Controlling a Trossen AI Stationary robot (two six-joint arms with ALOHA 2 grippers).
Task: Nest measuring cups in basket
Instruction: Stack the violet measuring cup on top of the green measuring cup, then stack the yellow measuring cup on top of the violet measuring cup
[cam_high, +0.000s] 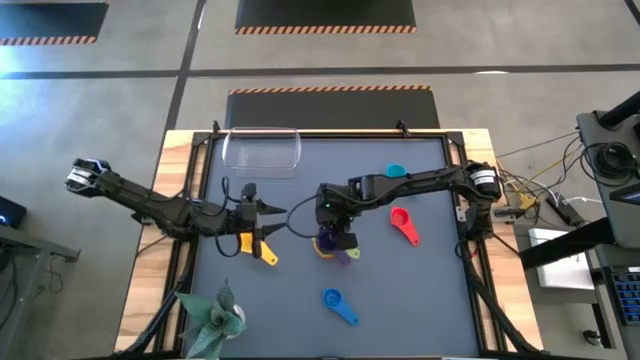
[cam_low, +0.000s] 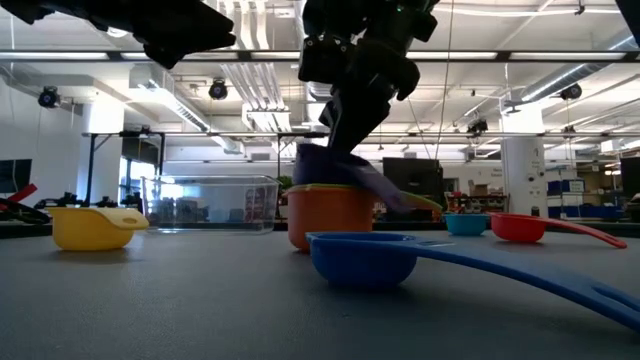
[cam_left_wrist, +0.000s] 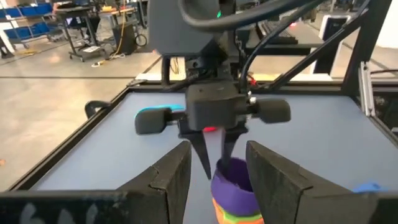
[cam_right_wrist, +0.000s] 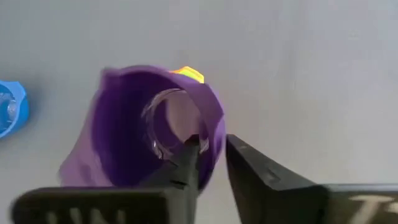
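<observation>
Near the middle of the desk (cam_high: 420, 290), the right tool (cam_high: 336, 240) is letting go of the purple cup's (cam_right_wrist: 143, 130) rim — one finger inside, one outside — apparently to seat it in the orange cup (cam_low: 328, 218), while the left tool (cam_high: 262, 222) waits beside, released.

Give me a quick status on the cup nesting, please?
Right gripper letting go of purple cup, atop the orange cup stack. Left gripper open, waiting beside. Basket holds nothing. Nothing in the way.
</observation>
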